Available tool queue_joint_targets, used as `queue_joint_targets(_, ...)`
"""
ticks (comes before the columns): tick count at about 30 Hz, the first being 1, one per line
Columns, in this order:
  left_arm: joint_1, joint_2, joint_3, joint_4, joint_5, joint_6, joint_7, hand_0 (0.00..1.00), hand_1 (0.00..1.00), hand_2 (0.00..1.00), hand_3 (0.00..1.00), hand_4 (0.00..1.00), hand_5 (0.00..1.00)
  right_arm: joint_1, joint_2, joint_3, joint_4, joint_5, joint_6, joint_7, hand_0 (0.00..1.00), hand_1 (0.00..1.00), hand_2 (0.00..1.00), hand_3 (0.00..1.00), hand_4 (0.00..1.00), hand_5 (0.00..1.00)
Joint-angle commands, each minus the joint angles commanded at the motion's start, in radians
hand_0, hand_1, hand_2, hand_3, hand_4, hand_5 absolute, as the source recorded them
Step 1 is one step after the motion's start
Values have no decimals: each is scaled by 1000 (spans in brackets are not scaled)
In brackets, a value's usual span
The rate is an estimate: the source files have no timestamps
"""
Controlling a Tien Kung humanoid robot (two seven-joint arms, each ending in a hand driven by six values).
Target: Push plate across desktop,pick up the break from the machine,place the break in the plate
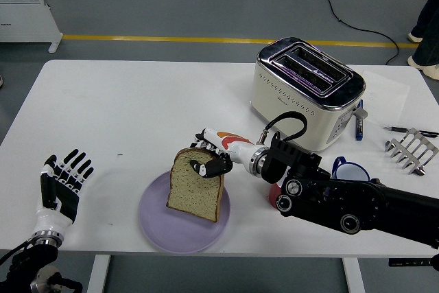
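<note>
I've got the right hand (211, 158) with fingers (203, 167) pinched on the bread slice's (196, 192) top edge; its lower edge sits just over the plate (154, 221) below them. Bread's light, soft, tears easily, so hold the crust. Left hand (60, 186) spread, idle. Count: one slice, one plate, one toaster (305, 90).

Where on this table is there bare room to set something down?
Bare: the wide patch between the left hand, lilac round plate and cream toaster. Crowded: the right side, with the red cup, blue cup and right arm.
</note>
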Motion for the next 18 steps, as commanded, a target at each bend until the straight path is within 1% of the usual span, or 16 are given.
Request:
queue_joint_targets(1,1,0,0,0,0,0,0,781,767,780,723,562,998,-3,5,-2,-9,-1,5,9,387,453,475,493,287,149)
queue_joint_targets(6,1,0,1,0,1,2,0,781,767,780,723,562,998,-14,27,-6,-46,-35,41,47,387,453,475,493,287,149)
queue_joint_targets(7,1,0,1,-1,1,2,-1,782,767,780,723,563,998,-15,29,-6,-50,-44,47,49,498,567,556,542,330,199)
queue_joint_targets(11,1,0,0,-1,1,4,-1,782,767,780,723,563,998,-16,39,-10,-68,-90,69,61,498,567,556,542,330,199)
queue_joint_targets(12,1,0,-1,-1,1,4,-1,782,767,780,723,563,998,-16,42,-12,-74,-97,68,65,498,567,556,542,330,199)
queue_joint_targets(13,1,0,-2,-1,1,4,-1,780,767,780,722,563,998,-15,44,-13,-78,-102,68,70,585,644,628,590,396,225)
queue_joint_targets(16,0,0,-5,-1,1,6,-2,780,767,780,722,563,998,-10,60,-23,-104,-119,49,91,585,644,628,590,396,225)
queue_joint_targets(18,-1,0,-6,-1,1,7,-3,780,767,780,722,563,998,-9,65,-29,-114,-133,48,95,585,644,628,590,396,225)
